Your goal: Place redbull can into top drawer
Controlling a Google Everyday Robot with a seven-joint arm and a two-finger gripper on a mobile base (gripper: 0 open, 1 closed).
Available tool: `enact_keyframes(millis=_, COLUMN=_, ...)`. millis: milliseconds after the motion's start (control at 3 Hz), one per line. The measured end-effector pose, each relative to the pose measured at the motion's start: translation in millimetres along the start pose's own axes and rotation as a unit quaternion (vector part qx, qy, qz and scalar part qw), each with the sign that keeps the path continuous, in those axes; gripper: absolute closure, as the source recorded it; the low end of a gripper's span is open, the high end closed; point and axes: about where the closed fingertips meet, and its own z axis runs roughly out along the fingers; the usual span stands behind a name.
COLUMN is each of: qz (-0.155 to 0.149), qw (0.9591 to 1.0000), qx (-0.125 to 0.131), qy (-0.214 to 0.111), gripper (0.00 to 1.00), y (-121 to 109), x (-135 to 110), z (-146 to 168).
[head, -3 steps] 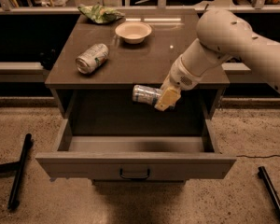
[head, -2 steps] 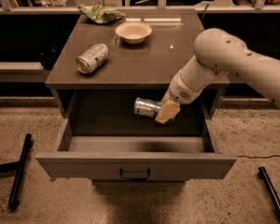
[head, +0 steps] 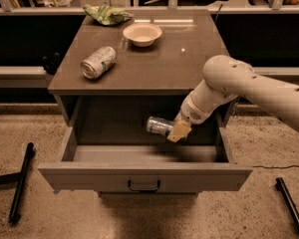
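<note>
My tan two-finger gripper hangs over the open, wide, shallow grey-brown top drawer. It is closed on the right end of the slim silver-blue metallic redbull can, which lies level and points to nine o'clock above the drawer floor. I judge the can light, stiff but easily dented, and slick on its shiny wall. An end hold may let it pivot, so mid-body would be surer. A fatter white can lies on the tabletop at eleven o'clock.

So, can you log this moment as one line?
step: place | end effector: shut on redbull can, held sideways above open top drawer | release: not yet
</note>
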Motion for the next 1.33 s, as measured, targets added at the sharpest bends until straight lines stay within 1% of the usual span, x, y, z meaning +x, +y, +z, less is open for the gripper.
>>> enact_keyframes(millis=333, qz=0.02, qw=0.9996, qx=0.015, qy=0.011, gripper=0.82, y=-14.0, x=9.9, z=18.5)
enact_keyframes(millis=667, qz=0.029, qw=0.9992, qx=0.023, qy=0.015, gripper=0.6, y=-18.8, x=11.8, z=24.2)
enact_keyframes(millis=1333, qz=0.034, qw=0.9987, qx=0.033, qy=0.016, gripper=0.14, y=-19.7, x=7.2, z=22.9)
